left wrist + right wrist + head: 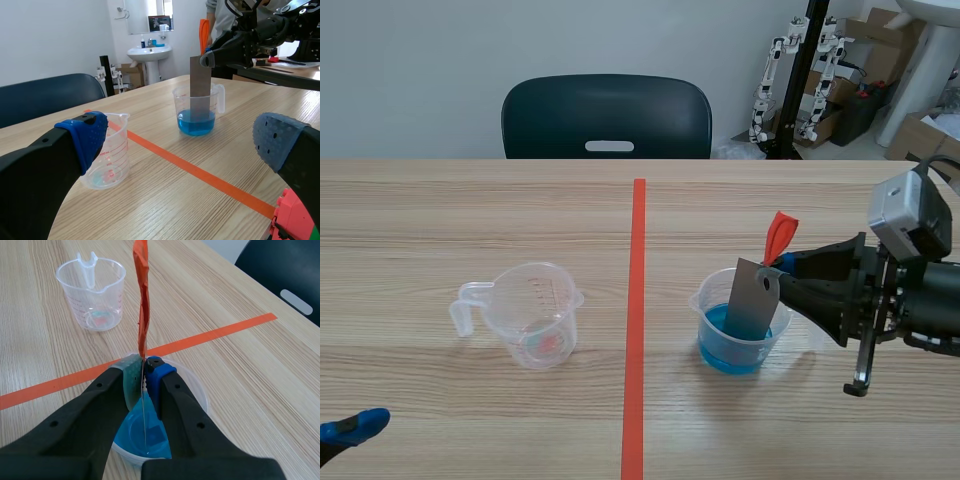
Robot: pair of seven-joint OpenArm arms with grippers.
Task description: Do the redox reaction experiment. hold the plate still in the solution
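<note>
On the right side of the table [440, 220], the right gripper [782, 272] is clamping the top edge of the grey metal plate [752, 300] w/ both pads pressed on it. The plate is standing nearly upright, leaning a bit, inside the clear beaker [697, 300], its lower end sitting down in the blue solution [730, 355]. An orange strip [778, 238] is sticking up from the plate's top, just above the pads. So the dip looks done already, judging by how things are lying. What's left is prob. just the holding: waiting w/o shaking the plate or knocking it against the beaker wall while the reaction is going. No colour change is showing on the plate so far, tho the submerged part is hard to read thru the liquid. Containers: the beaker is carrying blue liquid in its lower part, plate in it. The 2nd vessel, a measuring cup [535, 320] w/ handle and printed scale, is sitting well apart across the orange-red tape line [638, 300], holding only a faint coloured trace at its bottom. The left gripper [182, 142] is hanging low by the table's near edge, fingers wide apart, gripping nothing, facing both containers.
</note>
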